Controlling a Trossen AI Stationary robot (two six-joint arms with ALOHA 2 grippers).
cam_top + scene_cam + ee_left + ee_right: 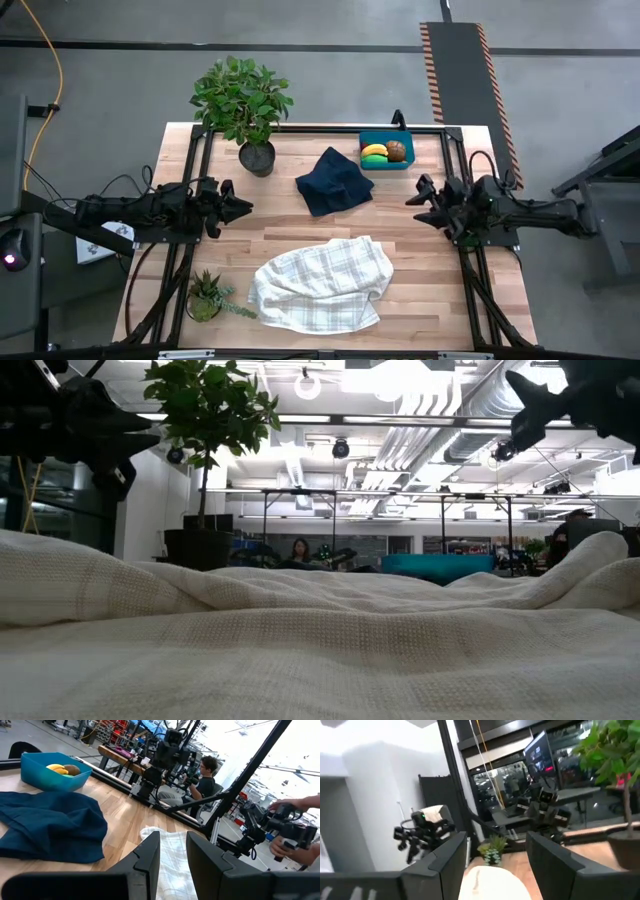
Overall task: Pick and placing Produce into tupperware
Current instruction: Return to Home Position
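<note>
Closing the job: both arms hang level above the light wooden table [450, 290] with nothing in their fingers, which suits a return to the rest pose, not another pick.

The crumpled dark navy cloth [335, 180] at mid-table serves as landmark. The left gripper [240, 207] hovers well to the cloth's left, and its jaws stand a narrow gap apart, as the left wrist view [173, 837] shows. The right gripper [415, 197] hovers to the cloth's right and nearer to it. Its jaws stand wider and hold nothing [497, 840].

The small rectangular teal-blue plastic box [386, 166] sits just off the cloth's corner on the right arm's side, at the table's edge. In it lie a yellow toy banana [375, 150], a bright green piece [374, 160] under the banana's curve, and a brown oval kiwi-like piece [396, 150].

No other produce shows on the boards, so placing appears finished. The next move probably calls only for folding each arm back and clear of the cloth, with no grasp.

Several things are hidden or hard to read:
- No orange piece or cherries can be made out in the box; they may lie beneath the larger pieces.
- What the navy cloth covers cannot be told, nor what the white checked towel [320, 285] on its other side covers.
- The towel fills the low view, leaving only a strip of the box [435, 565] above its folds.
- A leafy potted plant [245, 100] overhangs the table corner beyond the cloth's left.
- A seated person [205, 775] shows off the table.
</note>
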